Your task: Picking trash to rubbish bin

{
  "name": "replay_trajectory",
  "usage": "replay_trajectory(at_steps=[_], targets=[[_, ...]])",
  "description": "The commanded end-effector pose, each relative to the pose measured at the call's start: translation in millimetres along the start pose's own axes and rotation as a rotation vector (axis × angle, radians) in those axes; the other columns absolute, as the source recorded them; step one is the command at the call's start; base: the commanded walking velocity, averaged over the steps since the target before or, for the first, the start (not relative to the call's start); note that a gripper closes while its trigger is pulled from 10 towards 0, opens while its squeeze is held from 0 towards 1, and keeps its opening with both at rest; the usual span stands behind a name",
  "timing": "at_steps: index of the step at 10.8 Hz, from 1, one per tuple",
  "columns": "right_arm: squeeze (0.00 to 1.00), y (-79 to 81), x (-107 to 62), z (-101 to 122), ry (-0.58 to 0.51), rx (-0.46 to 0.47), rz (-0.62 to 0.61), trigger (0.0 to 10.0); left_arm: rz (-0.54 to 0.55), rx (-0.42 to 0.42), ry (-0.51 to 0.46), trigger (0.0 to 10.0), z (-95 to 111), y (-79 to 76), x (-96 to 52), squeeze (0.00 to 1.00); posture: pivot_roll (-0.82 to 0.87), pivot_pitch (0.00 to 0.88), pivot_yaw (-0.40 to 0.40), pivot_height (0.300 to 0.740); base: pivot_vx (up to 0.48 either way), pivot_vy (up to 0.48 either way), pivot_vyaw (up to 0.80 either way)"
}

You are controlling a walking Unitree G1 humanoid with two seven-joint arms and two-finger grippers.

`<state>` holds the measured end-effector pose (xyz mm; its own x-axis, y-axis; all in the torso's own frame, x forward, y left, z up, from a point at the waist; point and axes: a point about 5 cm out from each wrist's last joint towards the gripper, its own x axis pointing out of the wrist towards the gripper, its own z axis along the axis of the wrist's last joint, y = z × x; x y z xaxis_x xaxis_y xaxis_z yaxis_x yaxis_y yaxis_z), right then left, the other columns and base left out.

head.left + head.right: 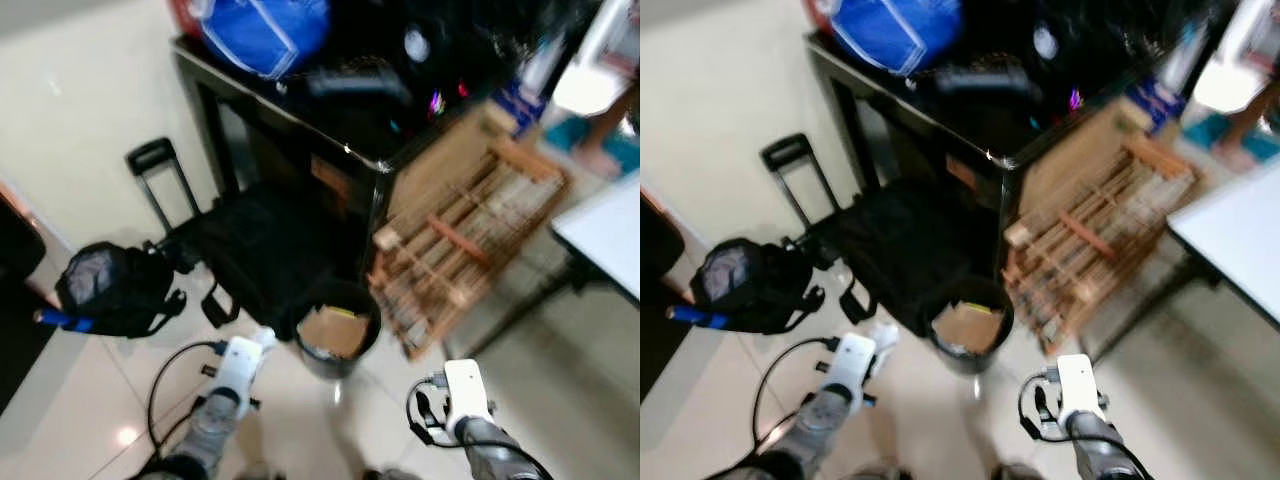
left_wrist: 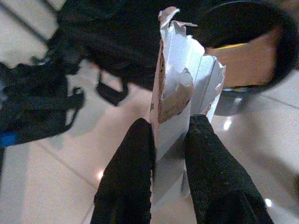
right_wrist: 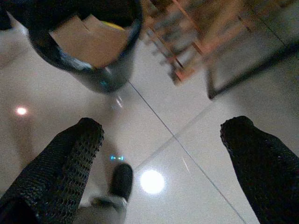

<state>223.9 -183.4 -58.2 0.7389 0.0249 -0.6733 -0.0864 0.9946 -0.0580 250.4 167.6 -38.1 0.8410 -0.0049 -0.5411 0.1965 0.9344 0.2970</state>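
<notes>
Round black rubbish bin (image 1: 335, 340), cardboard-filled, on the pale tiled floor (image 1: 80, 400) just ahead. Left gripper (image 2: 169, 140) pinches a torn white-and-brown carton scrap (image 2: 180, 93) beside the rim. Right gripper (image 3: 163, 144) spread, empty. Risk: scrap, held short of the opening, probably falls outside.

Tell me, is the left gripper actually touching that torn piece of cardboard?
Touching. The left wrist view shows the left gripper with both black fingers pressed against the torn cardboard piece, no gap.
</notes>
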Motion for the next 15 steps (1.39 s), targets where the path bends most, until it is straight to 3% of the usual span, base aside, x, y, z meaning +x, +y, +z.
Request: replay_trajectory(at_steps=[1, 8, 11, 15], targets=[[0.0, 11.6, -0.3, -5.2, 0.019, 0.006, 0.032, 10.0, 0.015, 0.006, 0.048, 10.0, -13.0, 6.7, -4.0, 0.0, 0.0, 0.174, 0.039, 0.74, 0.334, 0.0, 0.0], [0.0, 12.3, 0.3, -4.0, 0.02, 0.014, 0.035, 10.0, 0.019, 0.006, 0.046, 10.0, -12.7, 7.7, -3.9, 0.0, 0.0, 0.185, 0.037, 0.74, 0.335, 0.0, 0.0], [0.0, 13.9, 0.3, -5.0, 0.028, 0.023, 0.045, 10.0, 0.01, 0.011, 0.045, 10.0, -12.7, 6.0, -3.9, 0.0, 0.0, 0.19, 0.037, 0.74, 0.331, 0.0, -0.53], [0.0, 14.3, 0.6, -3.7, 0.021, 0.017, 0.047, 10.0, -0.008, 0.009, 0.034, 10.0, -10.6, 3.4, -3.5, 0.0, 0.0, 0.191, 0.036, 0.74, 0.0, 0.0, 0.0]])
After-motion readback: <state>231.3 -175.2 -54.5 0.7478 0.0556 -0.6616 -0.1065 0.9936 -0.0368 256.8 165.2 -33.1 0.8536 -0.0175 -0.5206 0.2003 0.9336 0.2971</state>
